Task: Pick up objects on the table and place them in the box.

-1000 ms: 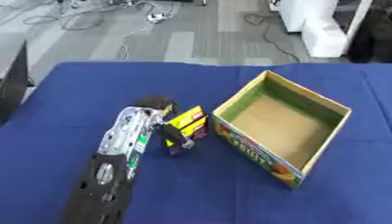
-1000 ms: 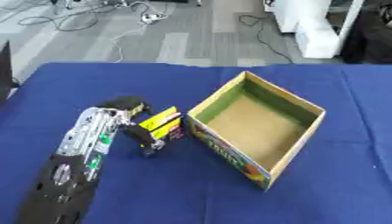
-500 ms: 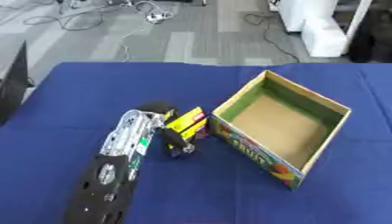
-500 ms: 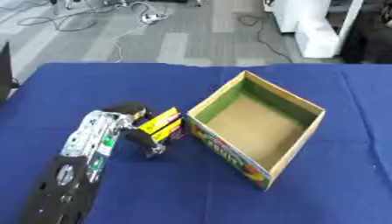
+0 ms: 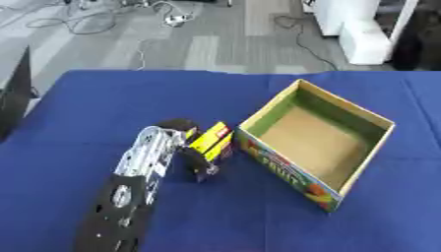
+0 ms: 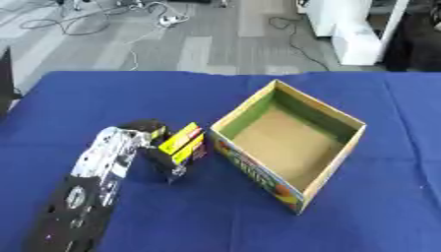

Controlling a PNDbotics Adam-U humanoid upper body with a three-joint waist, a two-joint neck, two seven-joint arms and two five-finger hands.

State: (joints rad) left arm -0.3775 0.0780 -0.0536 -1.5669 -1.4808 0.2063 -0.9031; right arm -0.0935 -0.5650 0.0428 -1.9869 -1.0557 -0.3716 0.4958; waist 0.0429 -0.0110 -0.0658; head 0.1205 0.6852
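Observation:
A small yellow and red packet lies on the blue table just left of the cardboard box. My left hand comes in from the lower left with its fingers curled round the packet, one dark finger below it and another above. The box stands open, with a green inner wall, a brown floor and nothing inside. Its printed front wall faces me. My right hand shows in no view.
The blue table cloth spreads round the box. Beyond the table's far edge lies grey floor with cables and a white cabinet base. A dark object stands at the left edge.
My left hand has closed in on the packet and its fingers now curl round it. The box has not moved.

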